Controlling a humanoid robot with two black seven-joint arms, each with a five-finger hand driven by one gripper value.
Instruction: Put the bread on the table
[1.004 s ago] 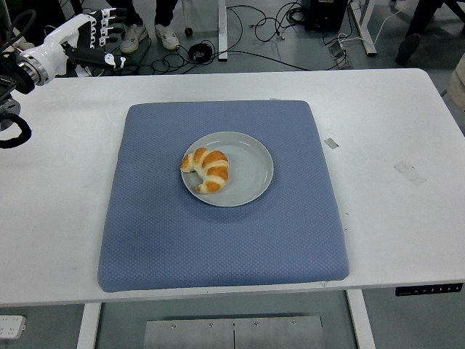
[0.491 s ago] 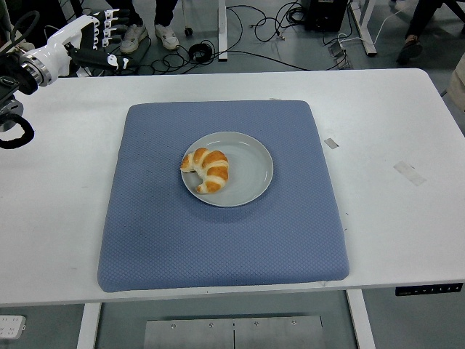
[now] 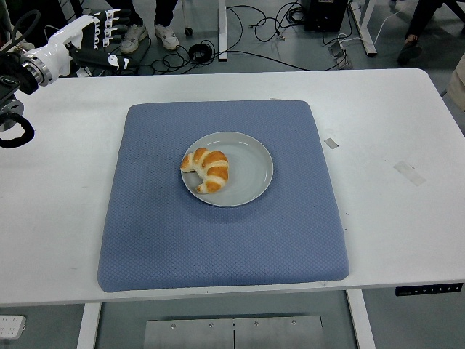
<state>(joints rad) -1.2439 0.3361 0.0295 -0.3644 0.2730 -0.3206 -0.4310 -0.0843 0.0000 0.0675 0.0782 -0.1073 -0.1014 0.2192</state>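
The hand (image 3: 93,38) is black with white pieces on the fingers, on a white and black arm with a silver wrist ring. Below and to its right lies a blue mat (image 3: 218,240) with a fine dotted weave, on a plain white table (image 3: 392,131). Further the same way sits a pale grey plate (image 3: 251,171), and on it bread (image 3: 206,169) banded golden brown and cream. Black cables (image 3: 247,29) trail over the grey floor to the hand's right.

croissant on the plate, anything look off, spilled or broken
Nothing stands out. The croissant lies whole on the left part of the grey plate, no crumbs visible, and the plate sits flat near the middle of the blue mat.
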